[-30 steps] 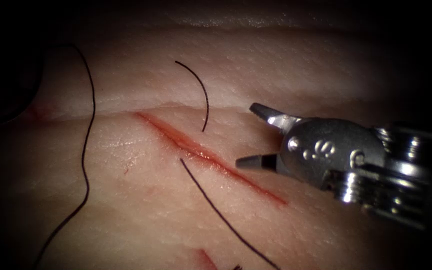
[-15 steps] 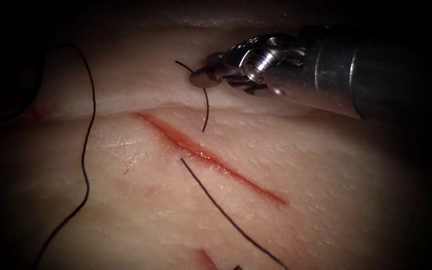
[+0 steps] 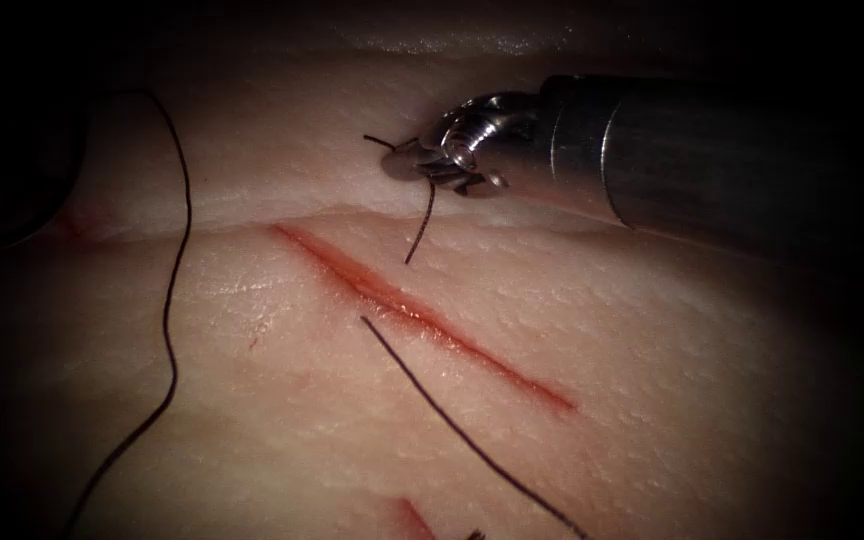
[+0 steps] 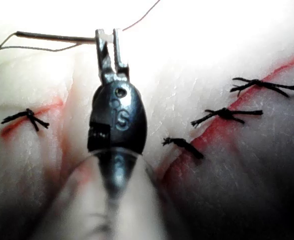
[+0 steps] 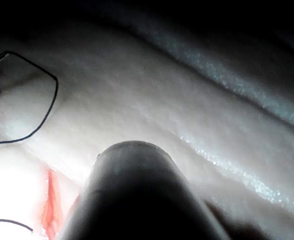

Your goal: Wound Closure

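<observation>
The right tool (image 3: 404, 160) has left the cut (image 3: 422, 320) for the upper centre and now pinches the short thread (image 3: 422, 225) end, kinking it, so the stitch's tail is secured. The left tool (image 4: 109, 39) grips the needle (image 4: 56, 37) near one end, clear of the tissue (image 3: 652, 400).

Right tool (image 3: 414, 160) jaws foreshortened – grip on thread (image 3: 422, 220) unclear; needle (image 4: 54, 37) tip blurred; long thread (image 3: 472, 440) cut off by edge.
</observation>
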Robot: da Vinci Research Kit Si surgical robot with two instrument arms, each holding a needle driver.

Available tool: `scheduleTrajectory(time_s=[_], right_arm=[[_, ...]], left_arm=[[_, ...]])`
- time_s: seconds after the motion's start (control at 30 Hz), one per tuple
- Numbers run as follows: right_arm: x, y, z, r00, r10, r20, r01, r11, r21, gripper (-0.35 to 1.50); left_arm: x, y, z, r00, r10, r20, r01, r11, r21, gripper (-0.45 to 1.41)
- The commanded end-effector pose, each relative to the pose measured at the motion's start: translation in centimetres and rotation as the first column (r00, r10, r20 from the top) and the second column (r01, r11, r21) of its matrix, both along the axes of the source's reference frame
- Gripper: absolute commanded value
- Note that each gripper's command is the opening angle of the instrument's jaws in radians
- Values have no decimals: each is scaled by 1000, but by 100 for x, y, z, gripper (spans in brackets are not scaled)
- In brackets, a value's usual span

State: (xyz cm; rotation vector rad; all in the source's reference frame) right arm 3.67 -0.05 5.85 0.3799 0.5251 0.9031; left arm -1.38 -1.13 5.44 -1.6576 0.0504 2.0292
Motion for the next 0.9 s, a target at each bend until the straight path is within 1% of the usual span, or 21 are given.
scheduleTrajectory(time_s=[0.03,0.07,0.13,0.23,0.3,0.33,0.4,0.47,0.57,0.6,0.67,0.7,0.73,0.77,0.8,0.87,0.9], right_arm=[[4,12,-11,999,16,-31,-16,1000,-24,-35],[3,13,-16,999,13,-49,-15,999,-44,-35],[0,16,-29,993,5,-119,-17,995,-102,-35],[-5,16,-47,972,5,-234,-45,986,-162,-35],[-10,11,-62,935,4,-355,-92,969,-230,-35],[-12,8,-67,911,0,-413,-122,956,-269,-35],[-13,6,-68,891,4,-455,-152,945,-289,-35],[-16,2,-67,856,-9,-517,-176,935,-309,-35],[-21,1,-69,829,-13,-559,-199,927,-317,-35],[-22,-1,-71,813,-15,-582,-213,923,-321,-35],[-21,-4,-72,807,-15,-591,-214,924,-316,-35],[-20,-5,-73,793,-3,-609,-223,929,-295,69],[-20,-6,-74,784,6,-621,-233,930,-285,99],[-21,-5,-76,758,24,-652,-279,915,-291,133],[-22,-5,-78,754,34,-656,-295,910,-292,138],[-26,-4,-82,755,63,-653,-328,898,-292,146],[-28,-3,-85,754,68,-654,-333,897,-290,146]], left_arm=[[-5,-1,6,1000,0,2,0,1000,0,-45],[-5,-1,6,1000,0,2,0,1000,0,-45],[-5,-1,6,1000,0,2,0,1000,0,-45],[-5,-1,6,1000,0,1,0,1000,0,-45],[-6,-1,6,1000,0,1,0,1000,-1,-45],[-6,-2,6,1000,0,1,0,1000,-1,-45],[-7,-2,7,1000,1,-1,-1,1000,0,-45],[-7,-2,7,1000,4,-3,-4,1000,1,-45],[-7,-2,7,1000,4,-2,-4,1000,1,-45],[-7,-2,7,1000,4,-2,-4,1000,1,-45],[-6,-2,7,1000,4,-2,-4,1000,1,-45],[-6,-3,7,1000,4,-2,-4,1000,0,-45],[-6,-3,7,1000,5,-2,-5,1000,0,-45],[-5,-2,7,1000,6,-1,-6,1000,0,-45],[-5,-1,9,1000,6,0,-6,1000,0,-45],[-4,-1,12,1000,8,1,-8,1000,-4,-45],[-4,-1,15,1000,9,1,-9,1000,-6,-45]])
